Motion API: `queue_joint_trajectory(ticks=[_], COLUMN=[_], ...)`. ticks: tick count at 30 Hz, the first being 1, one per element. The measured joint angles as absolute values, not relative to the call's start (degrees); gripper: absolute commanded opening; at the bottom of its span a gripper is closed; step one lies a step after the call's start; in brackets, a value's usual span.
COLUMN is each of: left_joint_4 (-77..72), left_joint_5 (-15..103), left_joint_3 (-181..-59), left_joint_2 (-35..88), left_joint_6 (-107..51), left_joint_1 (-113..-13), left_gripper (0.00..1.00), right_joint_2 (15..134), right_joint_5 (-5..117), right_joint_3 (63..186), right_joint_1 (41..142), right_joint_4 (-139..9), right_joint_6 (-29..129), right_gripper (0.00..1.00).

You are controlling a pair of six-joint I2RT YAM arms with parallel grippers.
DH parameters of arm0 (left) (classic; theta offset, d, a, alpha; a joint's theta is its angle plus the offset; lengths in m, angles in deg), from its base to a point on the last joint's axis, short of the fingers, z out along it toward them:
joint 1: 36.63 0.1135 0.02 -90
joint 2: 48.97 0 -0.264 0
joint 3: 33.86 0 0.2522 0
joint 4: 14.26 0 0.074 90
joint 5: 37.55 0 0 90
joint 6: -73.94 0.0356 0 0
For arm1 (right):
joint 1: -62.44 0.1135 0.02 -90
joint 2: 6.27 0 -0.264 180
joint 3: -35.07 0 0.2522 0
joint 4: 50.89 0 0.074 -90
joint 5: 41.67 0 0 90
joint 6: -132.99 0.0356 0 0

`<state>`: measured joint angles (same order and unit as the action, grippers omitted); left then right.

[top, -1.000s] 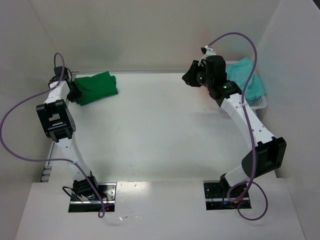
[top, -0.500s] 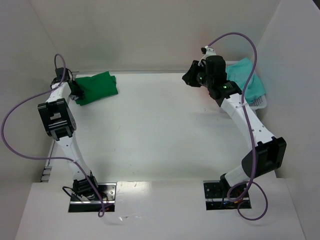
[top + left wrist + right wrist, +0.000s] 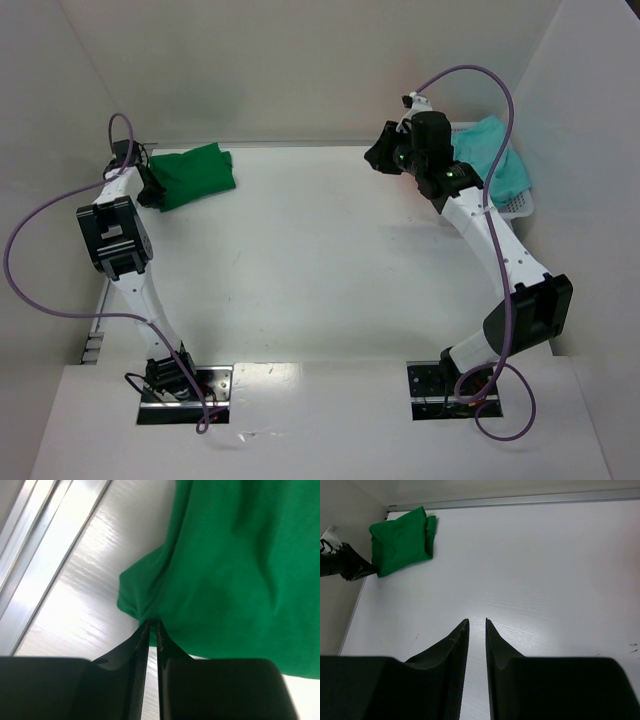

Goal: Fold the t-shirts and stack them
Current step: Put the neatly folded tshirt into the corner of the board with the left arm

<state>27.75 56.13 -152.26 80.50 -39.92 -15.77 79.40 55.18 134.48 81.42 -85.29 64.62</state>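
The dark green t-shirt (image 3: pixel 195 175) lies folded at the table's far left and also shows in the right wrist view (image 3: pixel 402 540). My left gripper (image 3: pixel 155 192) is at its near left corner. In the left wrist view the jaws (image 3: pixel 153 623) are shut on the edge of the green cloth (image 3: pixel 230 570). The light teal t-shirt (image 3: pixel 490 160) lies bunched in the white mesh basket (image 3: pixel 520 205) at the far right. My right gripper (image 3: pixel 373 160) hangs above the table beside the basket, its jaws (image 3: pixel 477 621) nearly together and empty. The orange t-shirt shows a little behind my right gripper.
White walls enclose the table on the back, left and right. A metal rail (image 3: pixel 40 545) runs along the left edge next to the green shirt. Purple cables loop above both arms.
My left gripper has shifted slightly towards the near left corner at the green shirt's edge. The right arm has not moved.
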Motion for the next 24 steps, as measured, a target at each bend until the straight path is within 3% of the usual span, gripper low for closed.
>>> queue_joint_trajectory(ticks=[19, 24], left_joint_4=[28.21, 28.62], left_joint_5=[62.36, 60.61], left_joint_3=[-150.43, -149.03], left_joint_2=[80.50, 78.51], left_joint_6=[-35.74, -35.44], left_joint_1=[-12.97, -12.97], left_gripper=[0.15, 0.30], right_joint_2=[79.38, 79.34], right_joint_5=[54.81, 54.33], right_joint_3=[132.77, 132.77], right_joint_1=[81.42, 81.42], right_joint_4=[-85.36, -85.42], right_joint_6=[64.62, 64.77], right_gripper=[0.25, 0.35])
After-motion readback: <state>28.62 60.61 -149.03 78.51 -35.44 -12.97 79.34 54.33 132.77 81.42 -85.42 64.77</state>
